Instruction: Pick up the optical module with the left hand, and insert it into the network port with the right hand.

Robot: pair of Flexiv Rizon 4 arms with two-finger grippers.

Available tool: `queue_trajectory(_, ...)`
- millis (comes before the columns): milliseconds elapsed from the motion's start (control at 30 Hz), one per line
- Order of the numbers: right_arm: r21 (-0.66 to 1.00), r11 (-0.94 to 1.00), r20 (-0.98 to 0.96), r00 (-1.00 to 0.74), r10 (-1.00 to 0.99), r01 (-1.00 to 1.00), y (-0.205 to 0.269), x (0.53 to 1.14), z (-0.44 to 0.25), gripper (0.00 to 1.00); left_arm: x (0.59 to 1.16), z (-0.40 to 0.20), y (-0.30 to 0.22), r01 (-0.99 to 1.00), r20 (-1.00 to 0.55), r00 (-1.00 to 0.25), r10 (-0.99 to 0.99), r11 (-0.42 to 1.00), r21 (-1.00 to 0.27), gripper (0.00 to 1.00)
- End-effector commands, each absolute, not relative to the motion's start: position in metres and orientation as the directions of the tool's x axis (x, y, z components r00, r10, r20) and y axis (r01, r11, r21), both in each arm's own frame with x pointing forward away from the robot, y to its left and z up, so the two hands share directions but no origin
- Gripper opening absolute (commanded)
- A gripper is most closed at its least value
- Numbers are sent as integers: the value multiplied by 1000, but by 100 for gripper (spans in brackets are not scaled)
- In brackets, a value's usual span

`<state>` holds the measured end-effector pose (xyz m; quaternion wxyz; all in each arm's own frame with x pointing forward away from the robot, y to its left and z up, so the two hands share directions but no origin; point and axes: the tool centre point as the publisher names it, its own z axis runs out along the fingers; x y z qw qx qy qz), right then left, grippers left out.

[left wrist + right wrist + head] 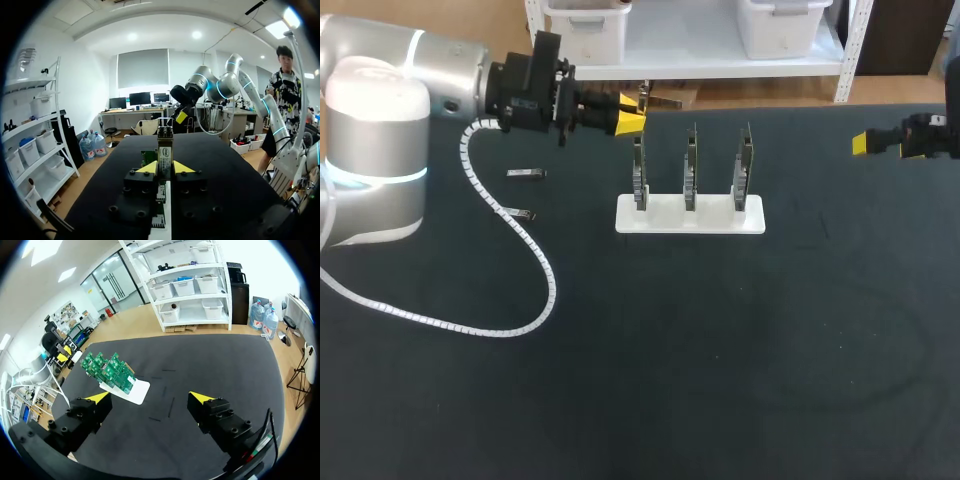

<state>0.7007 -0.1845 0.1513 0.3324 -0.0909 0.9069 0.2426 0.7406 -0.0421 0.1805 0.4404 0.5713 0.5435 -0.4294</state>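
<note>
My left gripper [630, 122] hangs above the table's far side, just left of and behind the leftmost board. It is shut on the optical module [165, 149], a small metal block that sticks out ahead of the yellow tips [149, 168]. Three green circuit boards [690, 168] stand upright in a white holder [690, 215]; in the left wrist view they lie right under the gripper [165, 167]. My right gripper [865, 143] is at the table's far right, well apart from the boards. It stands wide open [150, 397] with nothing between its fingers, and the holder [131, 391] is ahead of it.
Two spare modules [527, 174] [520, 213] lie on the black table left of the holder. The left arm's white coiled cable [510, 325] loops over the table at the left. Bare black tabletop [720, 380] fills the near half.
</note>
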Motion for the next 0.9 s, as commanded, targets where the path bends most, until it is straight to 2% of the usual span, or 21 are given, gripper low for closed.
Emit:
queue_trajectory(33,325,853,-704,-707,-71,-409,-174,702,165,100,744,181,-42,999,-968,39,247,-28,33,0)
queue_trajectory(400,207,650,-754,-543,-369,-731,-142,711,193,100,744,181,-42,999,-968,39,247,-28,33,0)
queue_trajectory(900,124,439,-700,-392,-597,-890,-91,746,209,100,744,181,-42,999,-968,39,247,-28,33,0)
